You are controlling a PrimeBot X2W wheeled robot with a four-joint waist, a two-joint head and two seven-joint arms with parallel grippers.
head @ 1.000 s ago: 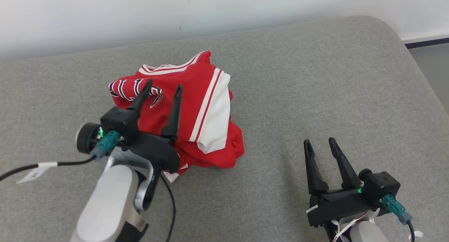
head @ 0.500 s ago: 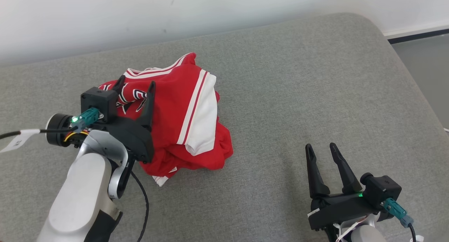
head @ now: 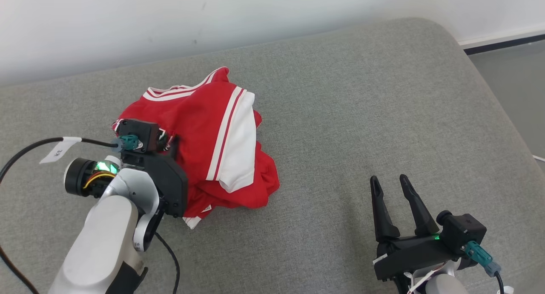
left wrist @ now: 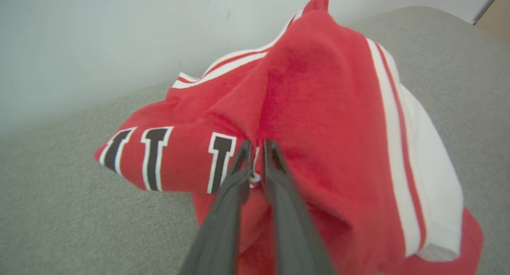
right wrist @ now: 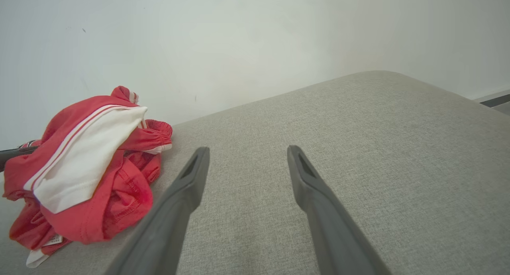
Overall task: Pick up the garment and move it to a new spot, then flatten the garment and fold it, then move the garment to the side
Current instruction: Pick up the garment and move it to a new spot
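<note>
A red jersey (head: 213,140) with white stripes and black-and-white lettering lies in a crumpled heap on a grey upholstered cushion (head: 362,93), close to the pale wall (head: 170,12) behind it. The left gripper (left wrist: 255,155) sits on the lettered side of the jersey, its two dark fingers drawn nearly together and pinching a raised fold of red cloth just beside the letters. A black cable (head: 25,151) with a white tag curves away from that wrist on the side away from the jersey. The right gripper (head: 388,179) is well apart from the jersey on its white-panelled side, low over bare cushion, fingers spread wide with nothing between them, pointing towards the wall.
</note>
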